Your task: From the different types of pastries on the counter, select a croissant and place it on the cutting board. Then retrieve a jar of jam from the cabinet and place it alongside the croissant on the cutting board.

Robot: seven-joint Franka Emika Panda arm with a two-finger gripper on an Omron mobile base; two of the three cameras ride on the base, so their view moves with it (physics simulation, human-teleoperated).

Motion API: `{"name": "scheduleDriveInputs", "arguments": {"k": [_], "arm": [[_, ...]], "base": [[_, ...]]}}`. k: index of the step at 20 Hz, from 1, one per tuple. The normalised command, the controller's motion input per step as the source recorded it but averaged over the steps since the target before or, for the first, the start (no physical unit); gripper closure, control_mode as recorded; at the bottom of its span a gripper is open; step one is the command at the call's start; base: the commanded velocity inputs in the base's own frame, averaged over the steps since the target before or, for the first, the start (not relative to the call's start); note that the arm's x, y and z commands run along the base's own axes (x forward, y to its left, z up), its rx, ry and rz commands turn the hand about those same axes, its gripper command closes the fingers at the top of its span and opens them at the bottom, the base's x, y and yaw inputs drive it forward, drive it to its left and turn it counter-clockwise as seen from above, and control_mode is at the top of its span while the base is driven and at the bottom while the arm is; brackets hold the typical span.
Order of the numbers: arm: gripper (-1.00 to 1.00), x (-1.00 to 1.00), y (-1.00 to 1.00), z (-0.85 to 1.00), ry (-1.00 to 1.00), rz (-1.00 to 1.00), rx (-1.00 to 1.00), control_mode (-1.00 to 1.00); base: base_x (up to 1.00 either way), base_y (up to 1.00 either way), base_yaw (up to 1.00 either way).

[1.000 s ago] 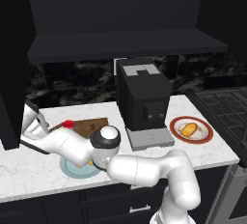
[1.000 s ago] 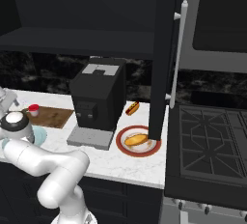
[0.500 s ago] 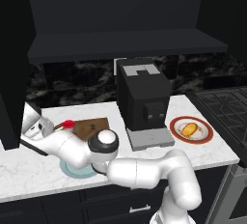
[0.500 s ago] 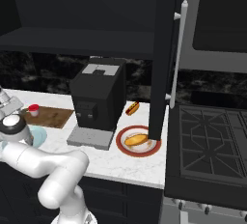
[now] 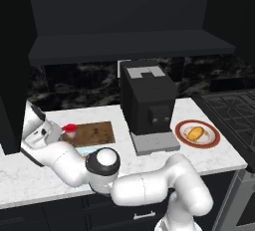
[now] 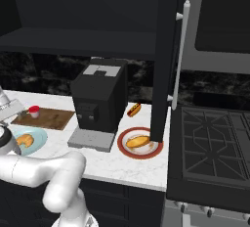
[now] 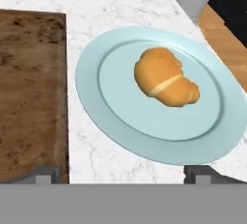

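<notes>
Croissant (image 7: 165, 81) is seen lying on the round light-blue plate (image 7: 101, 117), right of centre in the hand view, untouched. Plate is set on the white marble counter (image 5: 209, 158), just beside the near edge of the cutting board (image 5: 97, 133). Jar of jam (image 5: 70, 131) stands on the board's left end. Gripper (image 7: 124, 174) is held off the board's left end with jaws spread wide, nothing between them. A black coffee machine (image 5: 147, 103) is placed right of the board; beyond it a red-rimmed plate (image 5: 211, 136) carries the oblong pastry (image 5: 195, 133).
</notes>
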Motion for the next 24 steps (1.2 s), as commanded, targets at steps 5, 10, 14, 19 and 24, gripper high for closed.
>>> {"name": "scheduleDriveInputs", "arguments": {"k": [5, 10, 14, 19, 24], "arm": [[-1.00, -0.40, -0.57, -0.04, -0.07, 0.00, 0.07, -1.00], [-1.00, -0.07, -0.59, -0.03, -0.07, 0.02, 0.13, -1.00], [-1.00, 0.00, 0.00, 0.00, 0.02, 0.01, 0.20, -1.00], [-1.00, -0.02, 0.00, 0.00, 0.06, 0.00, 0.23, -1.00], [-1.00, 0.00, 0.00, 0.00, 0.06, 0.04, 0.13, -1.00]], "base": [[0.00, 0.00, 0.00], [0.00, 0.00, 0.00], [0.00, 0.00, 0.00], [0.00, 0.00, 0.00], [0.00, 0.00, 0.00]]}}
